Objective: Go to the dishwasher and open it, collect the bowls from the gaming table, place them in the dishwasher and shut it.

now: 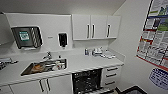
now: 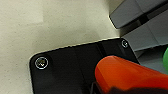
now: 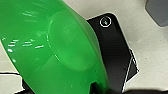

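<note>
Step in hand: the robot is facing the kitchenette with both bowls aboard and is judged to be closing on the dishwasher [image 1: 86,80] to load it.
Dishwasher: it is sitting under the counter [image 1: 82,62], between the white cabinet doors [image 1: 46,86] and the drawer stack [image 1: 111,75]; its dark inside with racks is showing, so the door is looking already down.
Green bowl: the green bowl [image 3: 52,50] is looming large and tilted in the right wrist view, close against the wrist plate, seemingly carried by that arm.
Orange bowl: the orange bowl [image 2: 130,75] is lying low in the left wrist view, in front of the black wrist plate.
Claws: neither set of fingers is showing plainly, so whether each is wide, narrow or clamped cannot be told.
Doing it well: the robot is best squaring up to the opening, keeping both bowls clear of the lowered door and the drawer handles, and lowering each bowl onto a rack rather than dropping it.
Sink: the sink [image 1: 26,72] is holding a jumble of dishes, one brownish.
Counter: small items are clustering near the far corner.
</note>
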